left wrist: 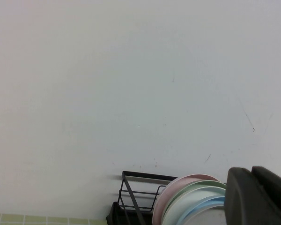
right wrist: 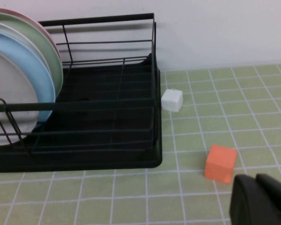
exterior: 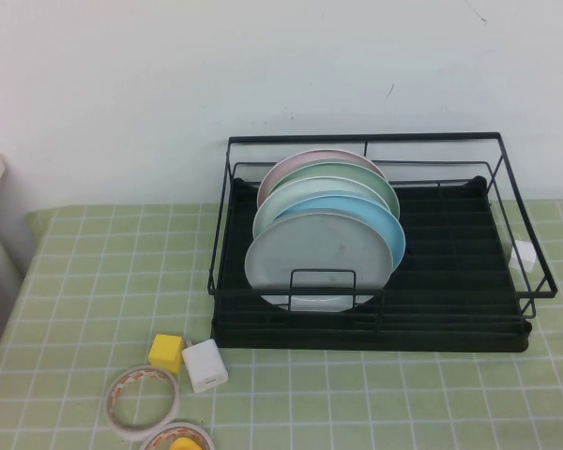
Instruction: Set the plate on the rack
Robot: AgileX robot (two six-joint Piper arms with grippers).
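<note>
The pale grey plate point(exterior: 319, 258) stands upright in the front slot of the black wire rack point(exterior: 507, 178), behind its small front loop. It also shows in the right wrist view point(right wrist: 9, 108). Behind it stand a light blue, a pale mint, a green and a pink plate. Neither arm appears in the high view. My left gripper point(left wrist: 252, 176) is shut and empty, raised on the near side of the plates and facing the wall. My right gripper point(right wrist: 256, 180) is shut and empty, raised over the mat off the rack's point(right wrist: 107, 101) right front corner.
An orange cube point(right wrist: 220, 162) lies just ahead of my right gripper. A small white cube point(exterior: 523, 254) sits by the rack's right side. At the front left lie a yellow cube point(exterior: 166, 352), a white cube point(exterior: 205, 365) and two tape rolls point(exterior: 144, 398).
</note>
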